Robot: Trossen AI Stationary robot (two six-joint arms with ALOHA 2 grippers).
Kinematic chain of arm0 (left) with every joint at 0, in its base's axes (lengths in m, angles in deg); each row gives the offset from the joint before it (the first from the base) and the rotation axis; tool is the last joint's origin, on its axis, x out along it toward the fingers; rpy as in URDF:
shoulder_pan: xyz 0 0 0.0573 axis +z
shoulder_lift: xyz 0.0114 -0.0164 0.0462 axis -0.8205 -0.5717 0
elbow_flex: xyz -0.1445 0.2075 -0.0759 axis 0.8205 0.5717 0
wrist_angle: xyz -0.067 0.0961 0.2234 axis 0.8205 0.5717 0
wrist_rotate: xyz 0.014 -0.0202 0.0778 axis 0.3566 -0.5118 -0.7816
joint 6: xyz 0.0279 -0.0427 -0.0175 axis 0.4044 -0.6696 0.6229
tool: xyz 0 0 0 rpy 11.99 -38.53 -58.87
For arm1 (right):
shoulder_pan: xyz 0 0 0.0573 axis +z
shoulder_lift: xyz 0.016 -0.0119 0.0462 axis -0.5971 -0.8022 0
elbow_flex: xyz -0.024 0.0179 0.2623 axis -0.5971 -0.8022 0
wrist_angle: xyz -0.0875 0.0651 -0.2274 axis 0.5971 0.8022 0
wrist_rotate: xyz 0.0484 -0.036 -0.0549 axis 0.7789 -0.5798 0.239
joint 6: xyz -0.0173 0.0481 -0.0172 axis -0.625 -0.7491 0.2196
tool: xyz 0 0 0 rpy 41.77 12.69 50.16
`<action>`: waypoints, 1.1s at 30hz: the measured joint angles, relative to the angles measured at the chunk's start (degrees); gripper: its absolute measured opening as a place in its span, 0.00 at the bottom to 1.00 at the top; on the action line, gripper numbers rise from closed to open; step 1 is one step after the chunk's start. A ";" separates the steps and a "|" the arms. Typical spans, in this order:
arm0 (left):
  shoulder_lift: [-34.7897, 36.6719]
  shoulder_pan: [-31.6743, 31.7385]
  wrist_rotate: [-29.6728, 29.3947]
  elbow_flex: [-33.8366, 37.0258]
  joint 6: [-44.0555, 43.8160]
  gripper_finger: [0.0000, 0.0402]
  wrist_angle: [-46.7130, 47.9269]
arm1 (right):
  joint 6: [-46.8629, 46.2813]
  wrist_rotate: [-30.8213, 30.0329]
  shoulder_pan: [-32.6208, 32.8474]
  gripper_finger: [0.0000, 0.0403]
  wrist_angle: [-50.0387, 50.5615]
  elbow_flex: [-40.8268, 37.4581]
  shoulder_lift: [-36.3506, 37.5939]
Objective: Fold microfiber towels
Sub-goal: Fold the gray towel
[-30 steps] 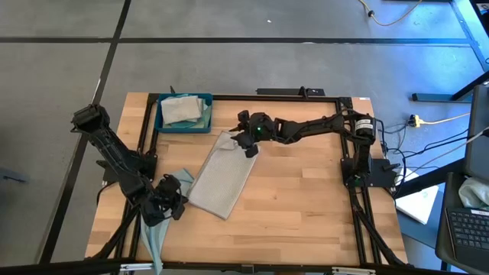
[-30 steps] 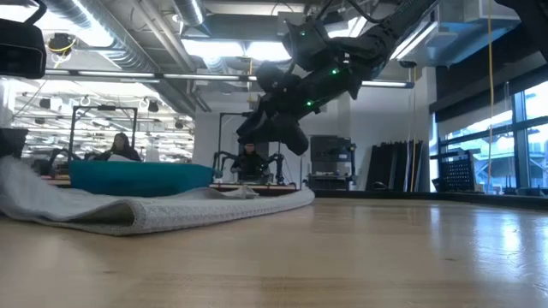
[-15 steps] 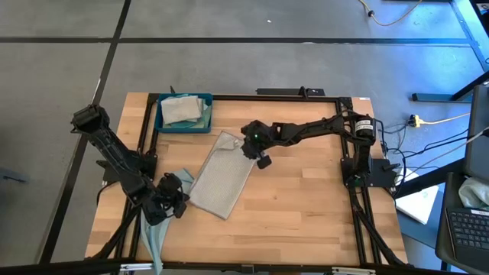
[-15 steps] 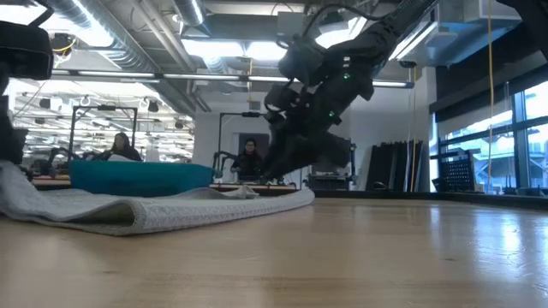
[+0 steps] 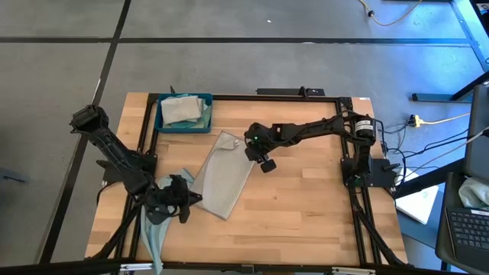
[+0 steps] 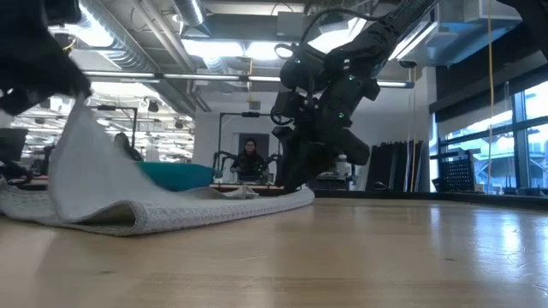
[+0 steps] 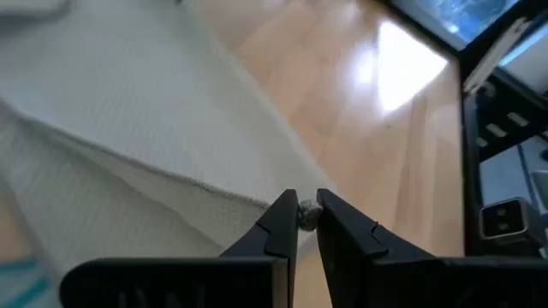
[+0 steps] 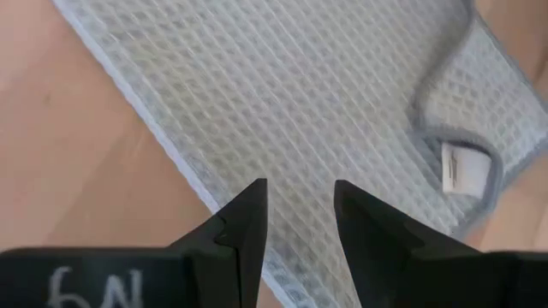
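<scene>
Left tool [image 7: 299, 224]: pinching the grey towel [image 5: 223, 174] corner, lifting it.
Right tool [image 8: 295, 221]: fingers parted, hovering over its far edge.
Towel: one lying mid-bench [image 5: 306, 206]; a light-blue one at the left edge; others sitting in one tray [image 5: 183, 126].

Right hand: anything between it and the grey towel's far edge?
Nothing visible. The right hand hangs open just above the grey towel, only bare weave under it. The left hand already pinches the near corner.

Table bare on the right; tray [image 5: 183, 126] blocks far-left corner.
</scene>
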 joint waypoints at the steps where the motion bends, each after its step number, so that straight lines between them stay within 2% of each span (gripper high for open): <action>1: 0.00 0.00 0.62 0.01 -1.69 0.09 1.40 | -0.06 0.00 -0.03 0.35 0.22 0.00 0.00; 5: 0.00 -0.42 4.99 0.01 -11.12 0.09 11.29 | -0.20 0.14 0.12 0.35 1.31 0.00 0.00; 9: -0.59 -1.78 10.26 0.03 -22.41 0.09 22.42 | -1.57 3.57 0.17 0.35 2.86 0.00 0.00; 12: -1.14 -2.97 12.29 0.08 -26.56 0.09 25.53 | -2.88 4.95 0.28 0.35 3.25 0.00 0.00; 18: -1.18 -4.48 12.74 0.05 -28.35 0.09 23.95 | -3.25 4.98 0.39 0.35 3.23 -0.24 0.00; 25: -1.18 -5.86 12.91 0.05 -30.12 0.09 25.28 | -4.46 5.07 0.74 0.35 -4.84 -7.05 0.06; 28: -1.20 -5.86 10.35 0.05 -29.79 0.09 25.14 | -4.62 4.96 1.04 0.35 -6.29 -8.92 0.37; 33: -1.20 -4.73 11.23 0.05 -26.60 0.16 24.94 | -7.74 4.70 1.43 0.35 -8.05 -9.90 0.41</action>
